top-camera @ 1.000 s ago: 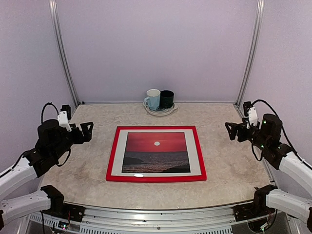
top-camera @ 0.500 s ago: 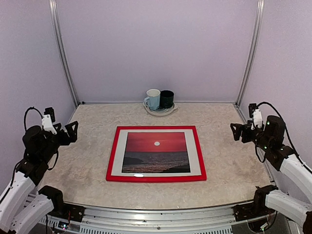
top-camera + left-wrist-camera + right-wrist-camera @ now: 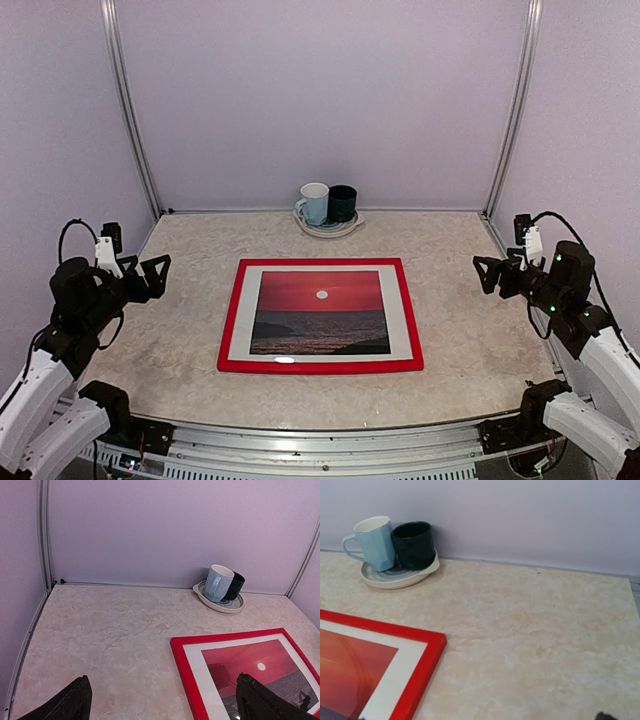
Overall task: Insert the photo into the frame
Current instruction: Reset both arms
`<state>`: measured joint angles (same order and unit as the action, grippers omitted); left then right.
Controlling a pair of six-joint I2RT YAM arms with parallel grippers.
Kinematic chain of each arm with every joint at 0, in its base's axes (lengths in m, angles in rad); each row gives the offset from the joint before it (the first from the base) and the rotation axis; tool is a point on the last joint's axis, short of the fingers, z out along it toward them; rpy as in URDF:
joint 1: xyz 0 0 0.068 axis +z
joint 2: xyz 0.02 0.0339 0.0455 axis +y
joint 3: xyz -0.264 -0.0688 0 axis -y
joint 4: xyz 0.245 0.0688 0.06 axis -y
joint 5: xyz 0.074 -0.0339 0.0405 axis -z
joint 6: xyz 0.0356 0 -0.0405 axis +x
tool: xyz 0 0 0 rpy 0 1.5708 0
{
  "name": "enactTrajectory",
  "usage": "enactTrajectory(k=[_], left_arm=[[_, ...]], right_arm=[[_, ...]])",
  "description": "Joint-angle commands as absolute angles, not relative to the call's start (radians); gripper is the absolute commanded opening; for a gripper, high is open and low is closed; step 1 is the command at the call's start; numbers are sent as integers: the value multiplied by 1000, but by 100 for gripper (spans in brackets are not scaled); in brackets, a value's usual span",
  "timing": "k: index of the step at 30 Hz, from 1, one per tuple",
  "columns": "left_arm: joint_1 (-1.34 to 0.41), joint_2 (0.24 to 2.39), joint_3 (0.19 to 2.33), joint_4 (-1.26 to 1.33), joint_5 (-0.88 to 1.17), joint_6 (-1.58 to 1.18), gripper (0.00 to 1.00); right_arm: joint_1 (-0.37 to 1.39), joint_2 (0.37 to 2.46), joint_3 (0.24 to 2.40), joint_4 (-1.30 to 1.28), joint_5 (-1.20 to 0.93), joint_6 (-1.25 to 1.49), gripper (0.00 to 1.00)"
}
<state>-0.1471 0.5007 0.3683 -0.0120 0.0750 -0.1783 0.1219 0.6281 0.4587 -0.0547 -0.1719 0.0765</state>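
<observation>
— What is the left hand (image 3: pixel 160 276) doing?
— It is hovering over the desk's (image 3: pixel 460 350) left edge, fingers spread wide, gripping nothing.
— And the photo (image 3: pixel 320 312)?
— It is lying flat inside the frame (image 3: pixel 320 366), mid-desk. A blue mug (image 3: pixel 314 203) and a dark mug (image 3: pixel 342 203) are sitting on a plate (image 3: pixel 325 229) at the far edge.
— The right hand (image 3: pixel 485 275)?
— It is hanging over the right edge, also spread and empty.

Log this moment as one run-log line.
photo: in frame, flat on table | left gripper: open, empty, clear of frame | right gripper: open, empty, clear of frame | task: looks done
</observation>
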Motion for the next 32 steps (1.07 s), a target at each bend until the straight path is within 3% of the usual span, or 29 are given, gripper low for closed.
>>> enactTrajectory(k=[1,13,32], left_arm=[[-141,487,376,-22,79,-180,99],[-141,491,377,-26,84,-179,99],[-141,495,379,-30,86,-182,99]], right_arm=[[112,629,470,-82,-162,110,99],[112,633,526,-147,-41,203,99],[126,616,523,-152,-97,173,99]])
